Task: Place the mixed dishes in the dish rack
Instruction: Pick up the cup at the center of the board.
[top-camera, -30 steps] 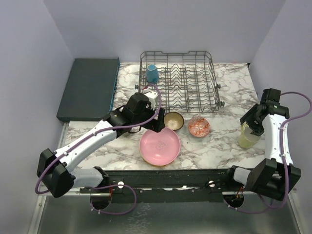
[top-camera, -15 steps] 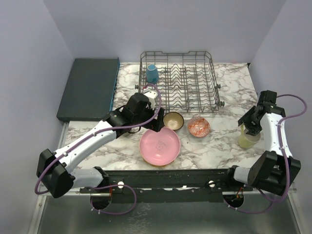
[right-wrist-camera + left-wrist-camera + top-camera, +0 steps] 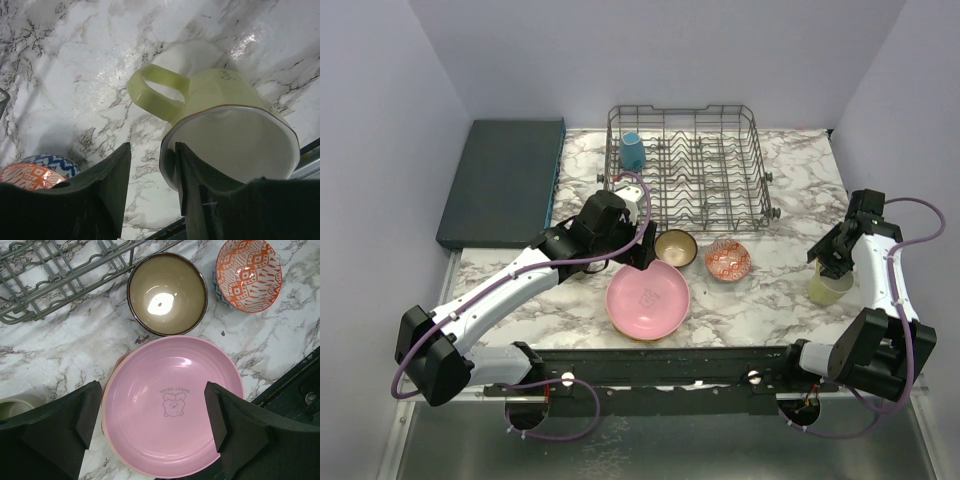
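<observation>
A pink plate (image 3: pixel 648 298) (image 3: pixel 172 405) lies near the front edge, with a tan rim showing under it. My left gripper (image 3: pixel 638 256) (image 3: pixel 155 410) hovers open well above it, one finger on each side. Behind the plate stand a small brown bowl (image 3: pixel 676 247) (image 3: pixel 167 292) and a red-patterned bowl (image 3: pixel 728 259) (image 3: pixel 248 272). At the right, my right gripper (image 3: pixel 834 262) (image 3: pixel 152 165) straddles the rim of a yellow mug (image 3: pixel 828 287) (image 3: pixel 230 85). One finger is inside the mug and the other stands outside, a gap from the wall. The dish rack (image 3: pixel 690 165) holds a blue mug (image 3: pixel 633 150).
A flat dark teal slab (image 3: pixel 500 180) lies at the back left beside the rack. The rim of a pale vessel (image 3: pixel 15 404) shows at the left of the left wrist view. The table's right edge is close behind the yellow mug.
My right gripper has come down over the yellow mug's rim and its jaws have narrowed. The left arm and the dishes have not moved.
</observation>
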Robot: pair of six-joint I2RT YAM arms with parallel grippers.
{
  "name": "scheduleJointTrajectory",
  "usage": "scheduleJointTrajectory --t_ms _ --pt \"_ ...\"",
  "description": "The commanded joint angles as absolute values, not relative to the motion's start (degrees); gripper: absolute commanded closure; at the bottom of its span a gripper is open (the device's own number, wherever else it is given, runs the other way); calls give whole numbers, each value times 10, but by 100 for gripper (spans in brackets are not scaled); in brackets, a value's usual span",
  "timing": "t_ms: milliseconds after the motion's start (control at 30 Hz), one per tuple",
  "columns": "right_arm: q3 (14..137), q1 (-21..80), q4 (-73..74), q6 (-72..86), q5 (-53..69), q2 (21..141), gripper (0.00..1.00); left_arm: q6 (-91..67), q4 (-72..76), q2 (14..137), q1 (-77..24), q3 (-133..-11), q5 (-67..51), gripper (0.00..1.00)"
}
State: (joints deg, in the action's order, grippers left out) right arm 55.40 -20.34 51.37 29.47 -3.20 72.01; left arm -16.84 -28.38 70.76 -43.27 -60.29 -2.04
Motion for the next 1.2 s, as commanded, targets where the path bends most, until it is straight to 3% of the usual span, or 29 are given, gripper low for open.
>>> scheduleJointTrajectory --t_ms 0,233,467,1167 --pt "541 -207 497 292 -13 720 55 -161 -279 700 -436 -598 -6 9" --pt "524 -207 490 290 -4 720 69 -161 -280 704 -436 -598 -4 9" --pt "540 -207 497 288 -4 713 99 -162 -281 710 -436 -598 -6 9" --pt "695 -207 558 278 121 640 99 -164 -281 723 -436 -599 -15 9"
